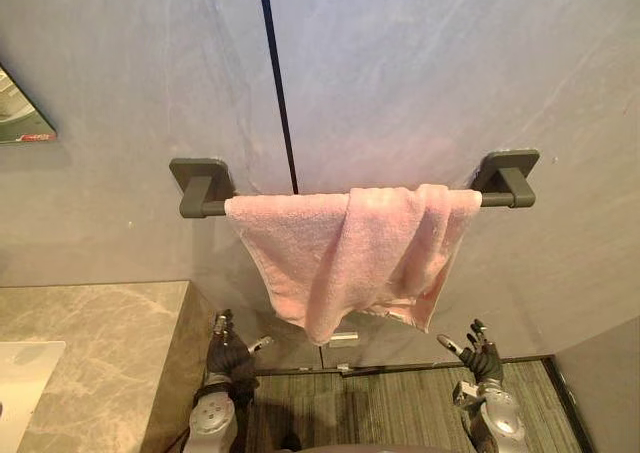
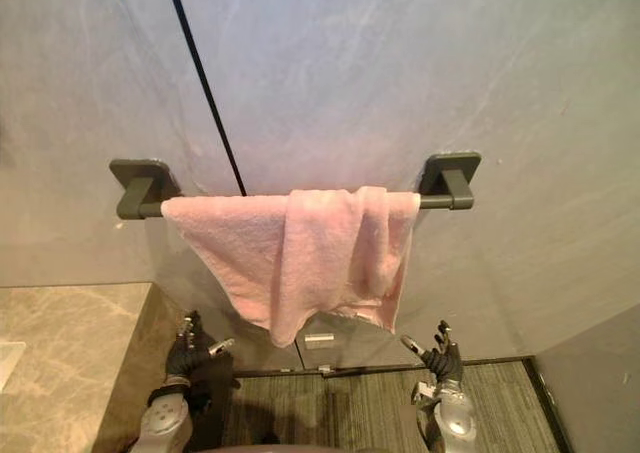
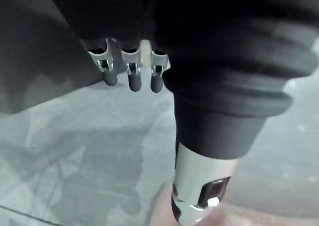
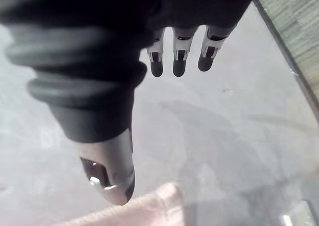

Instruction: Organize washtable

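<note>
A pink towel (image 1: 350,253) hangs bunched and uneven over a dark grey wall rail (image 1: 205,187), its lower corner drooping toward the floor. My left hand (image 1: 230,358) is raised low at the left, below the towel, fingers straight and holding nothing. At the lower right my right hand (image 1: 480,353) is likewise open and apart from the cloth. The right wrist view shows straight fingers (image 4: 178,56) and a towel edge (image 4: 149,206) past the thumb. In the left wrist view the fingers (image 3: 132,71) point at the grey wall.
A marble washtable counter (image 1: 100,333) with a white basin edge (image 1: 20,383) lies at the lower left. A mirror corner (image 1: 20,118) shows on the left wall. Striped floor mat (image 1: 390,408) runs below the towel.
</note>
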Controlling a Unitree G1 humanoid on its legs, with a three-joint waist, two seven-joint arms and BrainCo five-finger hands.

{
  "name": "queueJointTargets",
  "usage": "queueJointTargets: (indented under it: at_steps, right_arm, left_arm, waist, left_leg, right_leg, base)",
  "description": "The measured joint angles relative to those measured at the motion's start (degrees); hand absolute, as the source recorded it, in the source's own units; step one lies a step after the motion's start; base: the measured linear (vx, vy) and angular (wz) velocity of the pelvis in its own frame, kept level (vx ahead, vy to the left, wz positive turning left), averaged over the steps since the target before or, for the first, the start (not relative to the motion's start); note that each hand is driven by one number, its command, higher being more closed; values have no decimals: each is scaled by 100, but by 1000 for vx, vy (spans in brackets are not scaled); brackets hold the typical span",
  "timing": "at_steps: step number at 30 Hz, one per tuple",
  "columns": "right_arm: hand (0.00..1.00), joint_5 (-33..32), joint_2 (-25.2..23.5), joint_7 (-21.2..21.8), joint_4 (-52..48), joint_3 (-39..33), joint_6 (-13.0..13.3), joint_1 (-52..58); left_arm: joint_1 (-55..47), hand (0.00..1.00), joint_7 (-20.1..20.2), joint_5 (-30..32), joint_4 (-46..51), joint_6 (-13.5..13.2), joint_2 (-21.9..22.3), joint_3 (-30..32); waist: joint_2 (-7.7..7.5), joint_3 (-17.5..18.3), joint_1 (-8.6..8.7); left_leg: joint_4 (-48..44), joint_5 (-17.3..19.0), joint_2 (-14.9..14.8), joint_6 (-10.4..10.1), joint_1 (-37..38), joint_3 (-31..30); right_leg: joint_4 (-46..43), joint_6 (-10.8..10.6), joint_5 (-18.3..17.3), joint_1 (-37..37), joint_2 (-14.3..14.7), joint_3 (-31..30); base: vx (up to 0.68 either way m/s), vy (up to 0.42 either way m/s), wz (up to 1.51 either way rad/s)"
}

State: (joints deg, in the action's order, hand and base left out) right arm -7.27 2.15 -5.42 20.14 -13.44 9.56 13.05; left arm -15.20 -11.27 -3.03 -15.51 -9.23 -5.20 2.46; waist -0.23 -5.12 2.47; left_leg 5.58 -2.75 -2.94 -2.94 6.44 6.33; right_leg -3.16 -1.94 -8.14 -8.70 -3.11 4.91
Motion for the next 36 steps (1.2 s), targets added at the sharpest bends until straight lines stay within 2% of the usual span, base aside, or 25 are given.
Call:
queueJointTargets:
  at_steps: [5, 7, 10, 13, 17, 18, 20, 22, 26, 30, 33, 36]
  right_arm:
    - [0, 123, -48, -115, -1720, -257, 8, 310]
    - [0, 134, -136, -201, -2574, -304, 69, 381]
    - [0, 129, -252, -215, -3338, -317, 219, 373]
    - [0, 112, -361, -212, -4245, -296, 400, 351]
    - [0, 92, -396, -193, -5499, -193, 875, 123]
    - [0, 37, -390, -172, -5585, -163, 1054, 9]
    - [0, -74, -366, -144, -5606, -15, 1222, -155]
    - [0, -224, -297, -54, -5683, 221, 1270, -195]
    - [0, -697, 72, 393, -5771, 1017, 1419, -213]
    - [0, -1646, 476, 999, -5771, 1868, 1424, -288]
    - [0, -2201, 957, 1501, -5768, 2514, 1338, -296]
    - [0, -2422, 1434, 1816, -5742, 2887, 1167, -202]
  left_arm:
    - [-364, 0, -59, -323, 1473, -14, 180, 327]
    - [-517, 0, -170, -362, 2187, -13, 290, 335]
    - [-627, 0, -275, -361, 3013, -60, 340, 281]
    - [-613, 0, -387, -356, 3920, -265, 363, 270]
    - [-525, 0, -536, -360, 5096, -683, 452, 274]
    - [-474, 0, -533, -399, 5243, -794, 456, 270]
    - [-389, 0, -517, -542, 5434, -934, 453, 194]
    - [-377, 0, -466, -743, 5581, -1027, 438, 12]
    - [-375, 0, -22, -1451, 5793, -1164, 317, -661]
    - [-296, 0, 563, -2173, 5748, -1189, -34, -1602]
    - [96, 0, 994, -2526, 5404, -1177, -300, -2216]
    - [157, 0, 1224, -2550, 4952, -1075, -536, -2641]
  waist:
    - [9, -4, -6]
    - [5, -3, -10]
    - [-1, 2, -28]
    - [4, 6, -24]
    - [19, 35, -11]
    - [22, 72, -8]
    - [39, 154, -5]
    - [72, 175, 5]
    - [165, 254, 4]
    - [203, 290, 2]
    - [222, 313, -11]
    - [219, 311, 10]
  left_leg:
    - [-1, 4, -3, 1, 34, 13]
    - [-4, 4, -4, 1, 40, 15]
    - [-5, 3, -2, 2, 52, 13]
    - [-8, 3, 6, 3, 69, 19]
    - [-10, 3, 11, 3, 137, 54]
    - [-10, 3, 9, 3, 146, 61]
    - [-10, 3, 8, 4, 186, 68]
    - [-10, 7, 12, 8, 235, 71]
    - [-9, 6, 6, 9, 243, 70]
    - [-9, 4, 0, 10, 274, 87]
    - [-9, 3, -1, 11, 311, 116]
    - [-9, 3, -3, 11, 331, 149]
  right_leg:
    - [-76, -14, -20, 6, -20, -13]
    - [-93, -17, -22, 6, -45, -15]
    - [-114, -24, -27, 5, -48, -16]
    - [-147, -32, -32, 4, -59, -29]
    - [-174, -34, -31, -22, -63, -75]
    - [-178, -34, -31, -26, -59, -85]
    - [-180, -34, -31, -62, -54, -95]
    - [-180, -38, -34, -116, -24, -100]
    - [-216, -40, -35, -104, -13, -118]
    - [-261, -41, -35, -99, -5, -153]
    - [-289, -41, -35, -106, -5, -189]
    - [-312, -43, -37, -98, -3, -222]
  base:
    - [-43, -12, -1]
    - [-40, 0, -1]
    - [-40, -11, 0]
    - [-38, -11, -2]
    - [-35, -10, -5]
    - [-41, -12, -5]
    - [-41, -20, -2]
    - [-53, -27, -1]
    - [-61, -18, -1]
    - [-42, -15, -4]
    - [-41, -9, -5]
    - [-31, -10, -6]
